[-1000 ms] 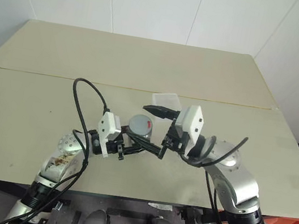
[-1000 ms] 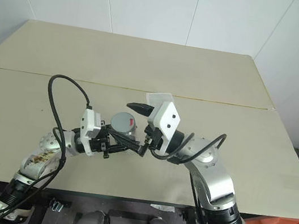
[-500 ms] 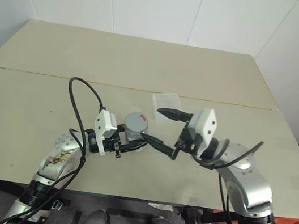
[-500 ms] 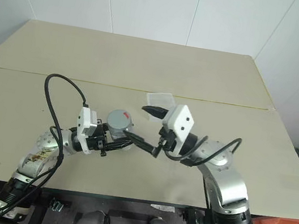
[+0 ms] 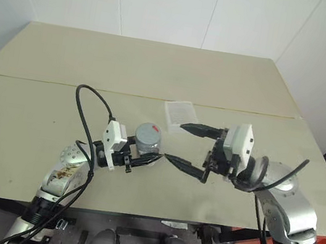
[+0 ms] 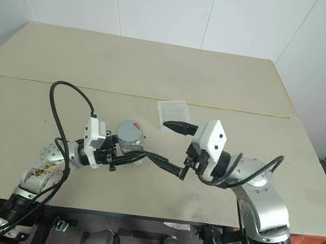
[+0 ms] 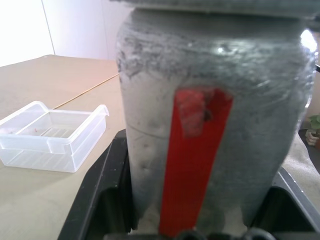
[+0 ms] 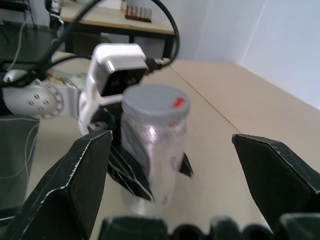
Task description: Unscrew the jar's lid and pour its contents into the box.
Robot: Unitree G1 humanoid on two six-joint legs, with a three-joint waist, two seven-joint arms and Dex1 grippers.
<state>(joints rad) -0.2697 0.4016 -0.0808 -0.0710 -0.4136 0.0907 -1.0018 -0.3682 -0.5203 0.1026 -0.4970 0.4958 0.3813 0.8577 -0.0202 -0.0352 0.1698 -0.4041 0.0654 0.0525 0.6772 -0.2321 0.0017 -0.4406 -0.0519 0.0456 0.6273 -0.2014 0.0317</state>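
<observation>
The jar stands upright just above the table, and my left gripper is shut on its lower body. The grey lid with a small red mark sits on top of the jar. In the left wrist view the jar looms close, with a red strip down its side. My right gripper is open wide to the right of the jar, pointing at it with a gap between; its fingers flank the jar from a distance. The clear box lies on the table just behind my right gripper. The contents are hidden.
The beige table reaches far to the left and back, with a seam across it. Its front edge runs just below both arms. A black cable loops up from my left wrist.
My right gripper, whose open fingers straddled the lid a second ago, has drawn back to the right, clear of the jar. My left gripper still holds the jar in about the same place.
</observation>
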